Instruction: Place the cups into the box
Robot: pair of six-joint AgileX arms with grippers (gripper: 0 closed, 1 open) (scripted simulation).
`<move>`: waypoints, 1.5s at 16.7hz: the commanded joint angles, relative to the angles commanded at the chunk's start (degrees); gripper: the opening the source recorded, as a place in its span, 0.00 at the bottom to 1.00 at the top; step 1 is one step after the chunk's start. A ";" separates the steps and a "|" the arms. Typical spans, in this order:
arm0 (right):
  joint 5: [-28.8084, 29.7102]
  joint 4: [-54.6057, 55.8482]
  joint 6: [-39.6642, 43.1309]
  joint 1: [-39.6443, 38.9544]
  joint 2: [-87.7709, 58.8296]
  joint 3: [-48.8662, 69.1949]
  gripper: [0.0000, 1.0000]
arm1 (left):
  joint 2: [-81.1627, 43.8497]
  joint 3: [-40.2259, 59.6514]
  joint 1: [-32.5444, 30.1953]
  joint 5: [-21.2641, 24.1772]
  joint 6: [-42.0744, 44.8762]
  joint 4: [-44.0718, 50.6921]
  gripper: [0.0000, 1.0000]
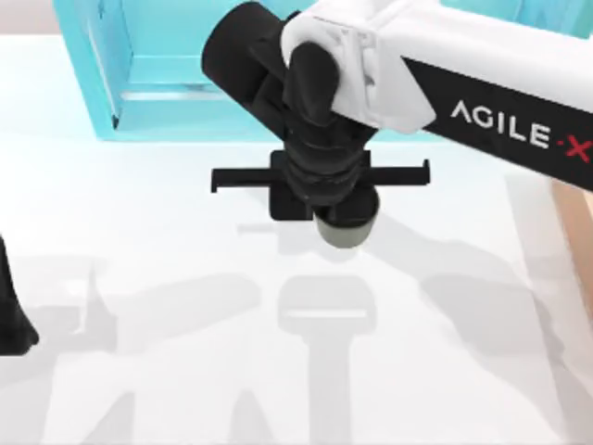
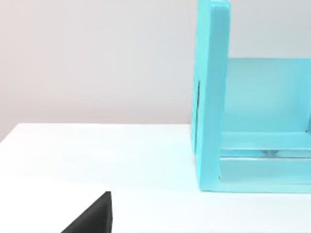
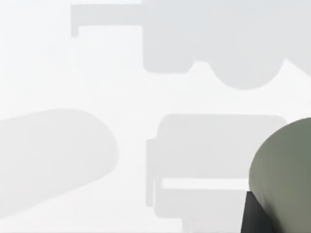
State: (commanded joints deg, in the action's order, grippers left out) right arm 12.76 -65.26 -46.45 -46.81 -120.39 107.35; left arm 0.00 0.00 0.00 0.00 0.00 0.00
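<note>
Right arm reached in from the top view's right, its gripper (image 1: 345,221) over the middle of the table (image 1: 139,241), just in front of the cyan shelf (image 1: 139,83). Olive cup (image 1: 346,230) sat under the gripper, partly hidden by the wrist; only its lower edge showed from above. Right wrist view had the cup (image 3: 286,170) large at the frame edge with a dark finger (image 3: 255,216) against its side, shadows of arm and cup cast on the white table below. The cup looked to be held clear of the surface. Jaws closed on the olive cup as far as I could judge.

Left arm (image 1: 11,306) was parked at the table's left edge. Left wrist view showed a dark gripper tip (image 2: 95,216) over the table, shelf end wall (image 2: 211,97) beyond. Couldn't tell its jaw state.

A tan strip (image 1: 573,218) at the right edge, behind the right arm, may have been the box; too little visible to be sure.
</note>
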 joint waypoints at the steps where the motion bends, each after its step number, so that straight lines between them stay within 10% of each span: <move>1: 0.10 0.08 -0.09 -0.30 -0.21 0.23 0.00 | 0.00 0.00 0.00 0.00 0.00 0.00 1.00; 7: -2.40 -2.35 8.95 8.68 3.09 -2.06 0.00 | 0.00 0.00 0.00 0.00 0.00 0.00 1.00; 18: -13.39 -12.61 53.64 55.12 18.36 -15.68 0.00 | 0.00 0.00 0.00 0.00 0.00 0.00 1.00; 25: -15.67 -13.75 59.02 60.54 21.42 -17.96 0.00 | 0.00 0.00 0.00 0.00 0.00 0.00 1.00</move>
State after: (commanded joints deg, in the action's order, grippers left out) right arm -2.91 -79.01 12.57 13.73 -98.96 89.39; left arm 0.00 0.00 0.00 0.00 0.00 0.00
